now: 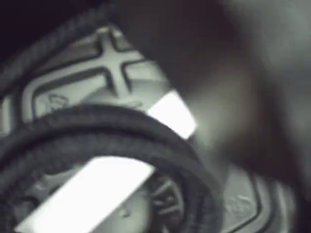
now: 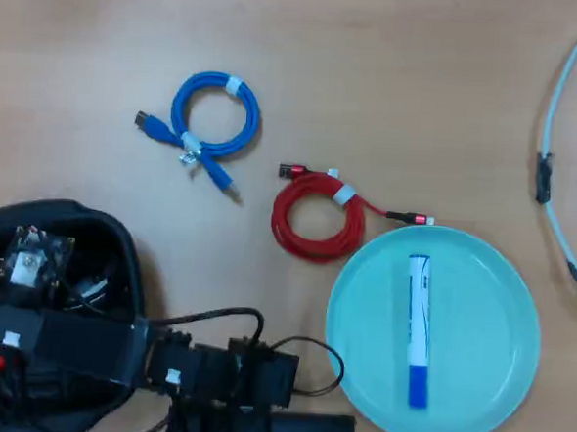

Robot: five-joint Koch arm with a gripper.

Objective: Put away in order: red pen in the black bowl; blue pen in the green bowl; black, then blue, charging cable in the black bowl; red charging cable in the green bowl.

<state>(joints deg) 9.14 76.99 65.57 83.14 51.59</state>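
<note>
Arm reaches into black bowl (image 2: 120,240); black charging cable (image 1: 146,131) looped above ribbed floor in wrist view; gripper grip cannot tell; release low, coil fully inside rim; blue pen (image 2: 417,332) lies in green bowl (image 2: 357,377); 2 coils wait on table: blue charging cable (image 2: 214,114), red charging cable (image 2: 313,218).

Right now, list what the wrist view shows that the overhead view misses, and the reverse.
Wrist view only: a close, blurred look at the ribbed bottom, a dark looped cable and a white barrel under it. Overhead only: the blue charging cable, red charging cable, and blue pen in the green bowl. Both: the black bowl, where the arm reaches.
</note>
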